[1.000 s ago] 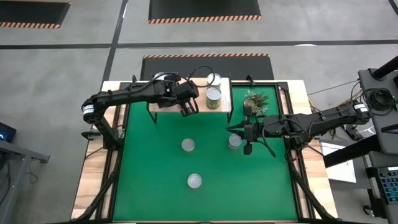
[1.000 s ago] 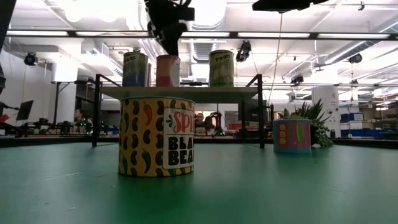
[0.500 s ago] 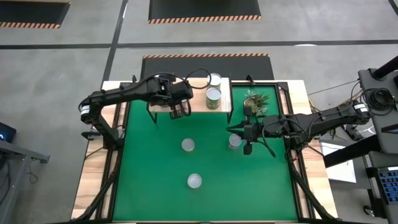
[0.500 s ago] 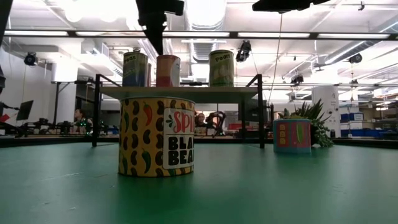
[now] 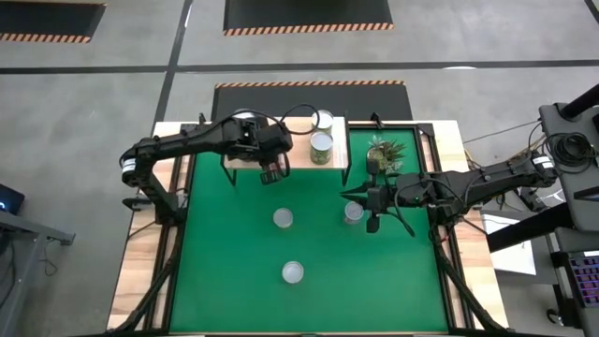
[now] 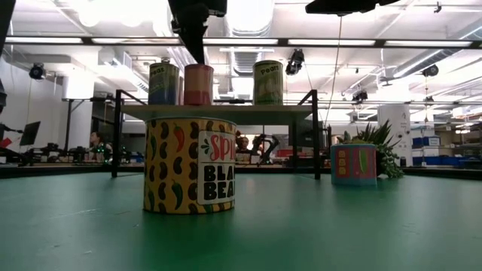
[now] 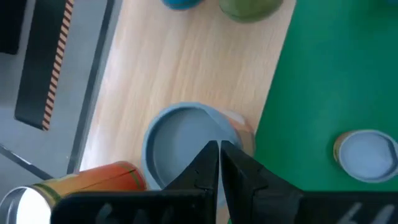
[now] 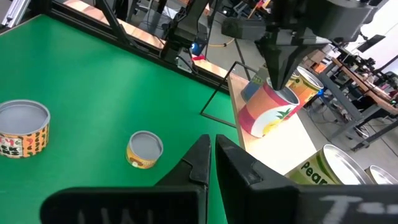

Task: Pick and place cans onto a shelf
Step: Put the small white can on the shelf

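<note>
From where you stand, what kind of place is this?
Probably a robotics lab or workshop: a green-topped test table on a bare concrete floor with hazard-striped mats, and workbenches with equipment under strip lights behind.

- Green surface (image 5: 318, 300) with wooden edges, carrying three cans directly: a black-bean can (image 6: 190, 165) nearest the low camera, a second can (image 5: 283, 218) mid-surface, a third (image 6: 353, 165) near the potted plant (image 5: 385, 154).
- Light-wood shelf (image 5: 299, 155) on thin black legs at the far edge.
- On the shelf: a green-labelled can (image 5: 321, 147), a pink can (image 6: 199, 84), a blue-green can (image 6: 163, 83), an orange can (image 7: 102, 177).
</note>
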You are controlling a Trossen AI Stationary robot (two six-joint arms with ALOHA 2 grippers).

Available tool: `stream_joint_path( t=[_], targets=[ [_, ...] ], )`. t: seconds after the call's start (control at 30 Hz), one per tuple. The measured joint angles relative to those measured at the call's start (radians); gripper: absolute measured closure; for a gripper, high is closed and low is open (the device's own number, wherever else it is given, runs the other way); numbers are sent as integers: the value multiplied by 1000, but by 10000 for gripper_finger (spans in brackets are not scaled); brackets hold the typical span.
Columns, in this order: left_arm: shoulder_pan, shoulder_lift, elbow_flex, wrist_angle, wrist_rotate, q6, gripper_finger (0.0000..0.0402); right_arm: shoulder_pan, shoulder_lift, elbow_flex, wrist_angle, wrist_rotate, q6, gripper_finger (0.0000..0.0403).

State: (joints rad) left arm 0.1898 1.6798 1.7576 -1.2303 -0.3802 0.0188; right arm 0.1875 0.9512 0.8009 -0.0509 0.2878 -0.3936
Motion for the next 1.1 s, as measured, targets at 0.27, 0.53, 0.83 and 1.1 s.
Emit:
stream_joint_path(
  t=[0.27,0.53,0.83,1.1],
  targets=[
    [-1,-3,5,12,-3,14,402,0,0,0,0,0,0,390],
    [-11,-8,130,-155,16,26,402,0,0,0,0,0,0,390],
    [-11,-2,96,-191,120,99,402,0,0,-1,-4,0,0,390],
    [-10,0,22,-111,112,104,402,0,0,-1,-5,0,0,390]
  ],
)
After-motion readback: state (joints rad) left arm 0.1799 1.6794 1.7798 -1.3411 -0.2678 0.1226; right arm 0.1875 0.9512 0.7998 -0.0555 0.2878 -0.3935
